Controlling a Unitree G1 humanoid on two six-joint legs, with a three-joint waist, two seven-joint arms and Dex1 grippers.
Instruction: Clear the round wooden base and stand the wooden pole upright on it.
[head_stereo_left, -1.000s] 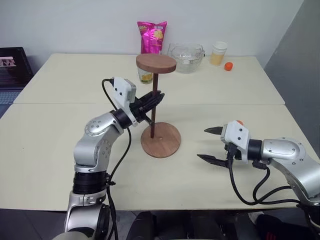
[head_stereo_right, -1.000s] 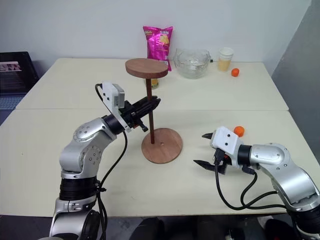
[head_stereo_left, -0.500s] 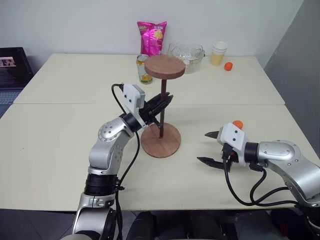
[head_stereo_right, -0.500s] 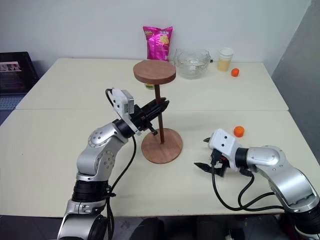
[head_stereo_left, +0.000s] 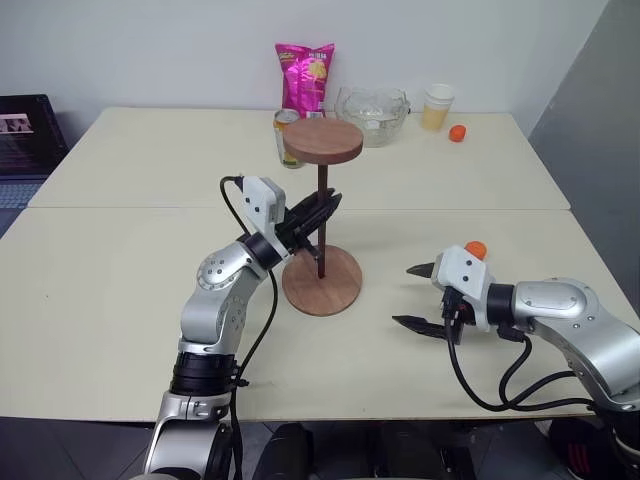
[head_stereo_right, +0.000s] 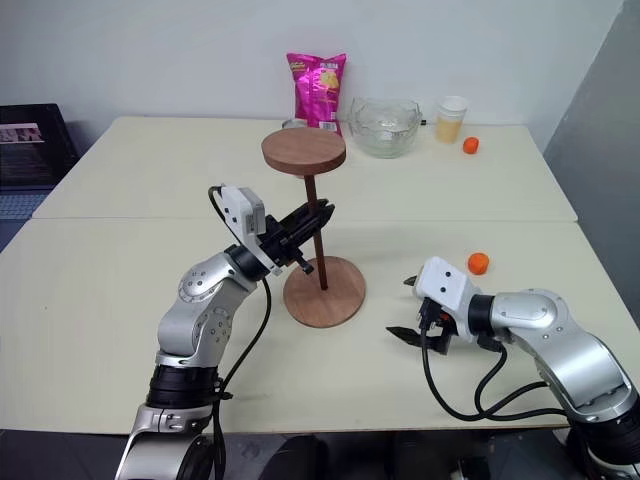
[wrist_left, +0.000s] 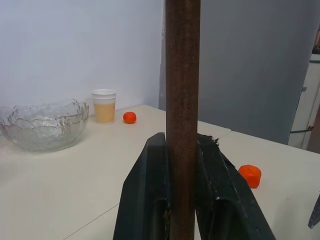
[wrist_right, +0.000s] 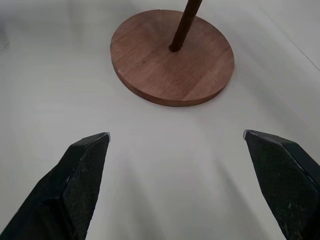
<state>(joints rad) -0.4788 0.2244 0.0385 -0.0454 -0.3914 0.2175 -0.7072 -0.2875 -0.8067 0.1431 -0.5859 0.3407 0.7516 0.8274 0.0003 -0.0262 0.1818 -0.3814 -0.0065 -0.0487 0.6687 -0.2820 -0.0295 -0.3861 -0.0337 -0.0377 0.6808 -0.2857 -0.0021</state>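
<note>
Left eye view shows the left arm bent at the elbow and reaching forward and toward the right, its gripper (head_stereo_left: 318, 209) angled slightly upward. Its two black fingers are clamped tight on the shaft of the wooden pole (head_stereo_left: 322, 214), about midway up its length. From the left wrist view the pole (wrist_left: 182, 120) runs straight up between the fingers (wrist_left: 147, 200), pinched on both sides.

The pole stands nearly upright, its long axis vertical with a slight lean. Its fixed disc end is at the top, lying flat and roughly level, and its bare lower end meets the middle of the round wooden base (head_stereo_left: 322, 281). The base lies flat on the cream table (head_stereo_left: 120, 260), near the table's middle, with nothing else on it. In the right wrist view the pole's foot (wrist_right: 181, 31) sits at the centre of the base (wrist_right: 172, 57), leaning a little.

The right arm lies low over the table to the right of the base, forearm reaching in toward the left. Its gripper (head_stereo_left: 418, 297) points toward the base and slightly down, with the fingers spread wide and nothing between them; it is well apart from the base.

Behind the pole, along the far edge, stand a pink snack bag (head_stereo_left: 305, 73), a glass bowl (head_stereo_left: 372, 113) and a cup (head_stereo_left: 437, 106).
</note>
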